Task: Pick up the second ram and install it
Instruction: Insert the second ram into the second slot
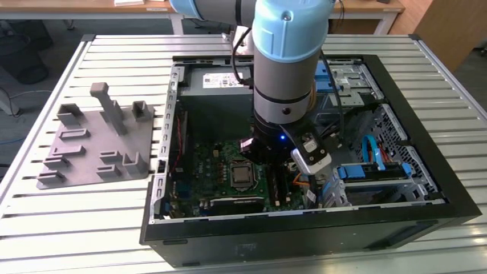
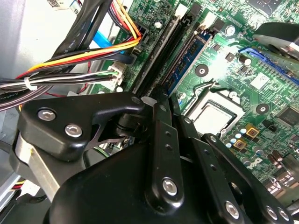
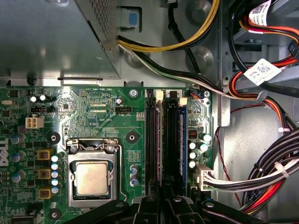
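Well apart from the grey holder tray (image 1: 99, 142) at the exterior view's left, the arm (image 1: 285, 85) is plunged downward into the open computer case (image 1: 304, 220)
The gripper (image 3: 161, 205) is held over the black memory slots (image 3: 152, 140); it is nearly fully closed. A thin blue-green ram (image 3: 182, 140) is seen seated on edge beside them

even bright light overhead, glare on the processor (image 3: 91, 178) lid, dark soft-focused gripper (image 2: 159, 154) linkage close up.
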{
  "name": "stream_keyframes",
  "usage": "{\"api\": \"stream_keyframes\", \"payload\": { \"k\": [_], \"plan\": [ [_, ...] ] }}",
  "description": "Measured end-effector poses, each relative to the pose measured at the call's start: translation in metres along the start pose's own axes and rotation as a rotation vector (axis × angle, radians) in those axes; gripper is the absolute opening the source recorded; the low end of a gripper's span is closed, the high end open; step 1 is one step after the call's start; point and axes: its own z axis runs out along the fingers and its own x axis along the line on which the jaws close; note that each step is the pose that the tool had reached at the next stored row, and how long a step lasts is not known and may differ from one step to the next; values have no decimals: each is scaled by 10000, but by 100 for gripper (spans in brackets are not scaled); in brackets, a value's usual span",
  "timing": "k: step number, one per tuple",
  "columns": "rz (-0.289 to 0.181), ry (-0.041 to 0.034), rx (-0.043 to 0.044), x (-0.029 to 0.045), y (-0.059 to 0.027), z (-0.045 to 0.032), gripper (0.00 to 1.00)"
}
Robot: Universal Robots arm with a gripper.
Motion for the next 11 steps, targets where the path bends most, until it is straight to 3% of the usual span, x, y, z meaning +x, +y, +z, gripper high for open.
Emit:
{"api": "stream_keyframes", "payload": {
  "k": [11],
  "plan": [
    [0, 0, 1, 4, 0, 56, 14]
  ]
}}
